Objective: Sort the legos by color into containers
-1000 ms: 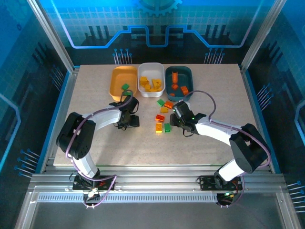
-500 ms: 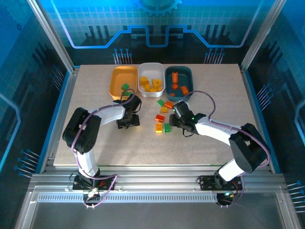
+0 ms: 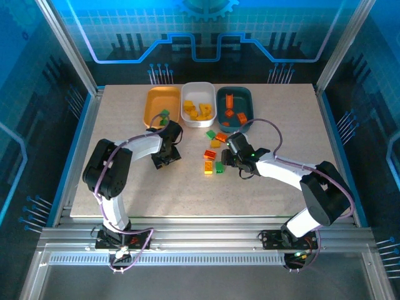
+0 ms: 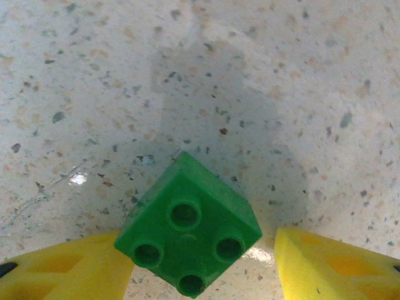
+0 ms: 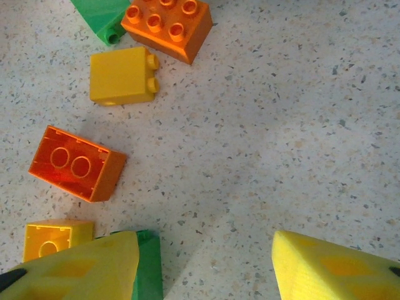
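A green lego (image 4: 187, 232) with four studs lies between the yellow fingers of my left gripper (image 4: 200, 265). It touches the left finger (image 4: 62, 269), and a gap separates it from the right finger (image 4: 331, 262), so the gripper stands open. From above, the left gripper (image 3: 165, 155) sits just below the orange container (image 3: 154, 107), which holds a green lego (image 3: 164, 114). The white container (image 3: 199, 94) holds yellow legos and the teal container (image 3: 250, 103) holds orange ones. My right gripper (image 5: 206, 262) is open over bare table, a green lego (image 5: 147, 265) beside its left finger.
Loose legos lie in the table's middle: an orange one (image 5: 167, 25), a yellow one (image 5: 122, 76), an upturned orange one (image 5: 76, 164), another yellow (image 5: 53, 237). From above this cluster (image 3: 214, 150) lies between the two grippers.
The left arm swung its elbow in and the gripper shifted slightly left and back; its jaws narrowed around the green lego. The right arm has not moved.
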Motion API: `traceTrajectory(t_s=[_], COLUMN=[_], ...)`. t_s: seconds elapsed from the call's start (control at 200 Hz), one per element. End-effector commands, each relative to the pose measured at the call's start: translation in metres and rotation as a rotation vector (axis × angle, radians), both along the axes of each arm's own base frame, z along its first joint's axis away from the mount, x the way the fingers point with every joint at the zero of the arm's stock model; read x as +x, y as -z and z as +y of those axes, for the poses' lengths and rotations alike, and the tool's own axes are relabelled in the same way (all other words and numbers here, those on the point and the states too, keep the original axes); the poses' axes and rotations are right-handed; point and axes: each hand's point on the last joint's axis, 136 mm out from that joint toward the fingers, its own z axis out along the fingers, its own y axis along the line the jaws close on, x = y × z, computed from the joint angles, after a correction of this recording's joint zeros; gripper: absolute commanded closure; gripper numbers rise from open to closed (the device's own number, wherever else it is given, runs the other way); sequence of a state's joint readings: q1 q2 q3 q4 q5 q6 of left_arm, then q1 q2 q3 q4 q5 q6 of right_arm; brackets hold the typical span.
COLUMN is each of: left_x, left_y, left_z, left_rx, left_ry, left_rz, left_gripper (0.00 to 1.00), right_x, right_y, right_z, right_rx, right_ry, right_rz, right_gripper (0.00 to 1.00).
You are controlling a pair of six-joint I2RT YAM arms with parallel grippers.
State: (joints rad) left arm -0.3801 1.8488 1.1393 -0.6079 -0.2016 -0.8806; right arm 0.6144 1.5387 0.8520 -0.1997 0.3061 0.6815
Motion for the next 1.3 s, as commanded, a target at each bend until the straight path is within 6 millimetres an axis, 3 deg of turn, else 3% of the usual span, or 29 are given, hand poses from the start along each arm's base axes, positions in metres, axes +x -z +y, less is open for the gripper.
traceTrajectory(t_s=[0.0,0.115,0.27,0.525,0.675,0.785,0.891,1.041,1.136,1.291], left_x=[0.016,0.02,0.021,0.03,0.031,0.039,0.059,0.104,0.136,0.18], left_y=[0.01,0.013,0.021,0.018,0.004,-0.027,-0.068,-0.111,-0.122,-0.121], left_z=[0.016,0.016,0.019,0.017,0.017,0.001,-0.006,0.008,0.018,0.019], left_rx=[-0.012,-0.058,-0.097,-0.122,-0.116,-0.141,-0.147,-0.163,-0.169,-0.234], left_ry=[-0.153,-0.217,-0.279,-0.253,-0.225,-0.155,-0.099,-0.08,-0.067,-0.034], left_rz=[-0.045,-0.038,-0.018,-0.023,-0.042,-0.111,-0.189,-0.3,-0.317,-0.315], left_gripper=[0.36,0.38,0.5,0.62,0.63,0.63,0.62,0.63,0.63,0.64], right_x=[0.007,0.006,0.005,0.004,0.003,0.003,0.003,0.003,0.002,0.001], right_y=[-0.012,-0.013,-0.013,-0.014,-0.014,-0.013,-0.015,-0.014,-0.016,-0.029], right_z=[0.007,0.007,0.008,0.011,0.012,0.01,0.009,0.007,0.008,-0.001], right_rx=[0.041,0.045,0.052,0.066,0.073,0.069,0.055,0.044,0.045,0.029], right_ry=[0.001,-0.002,-0.004,-0.013,-0.014,0.001,0.009,0.018,0.015,0.027], right_rz=[-0.022,-0.023,-0.022,-0.017,-0.014,-0.014,-0.029,-0.028,-0.027,-0.063], right_gripper=[0.4,0.4,0.4,0.4,0.4,0.41,0.41,0.41,0.41,0.41])
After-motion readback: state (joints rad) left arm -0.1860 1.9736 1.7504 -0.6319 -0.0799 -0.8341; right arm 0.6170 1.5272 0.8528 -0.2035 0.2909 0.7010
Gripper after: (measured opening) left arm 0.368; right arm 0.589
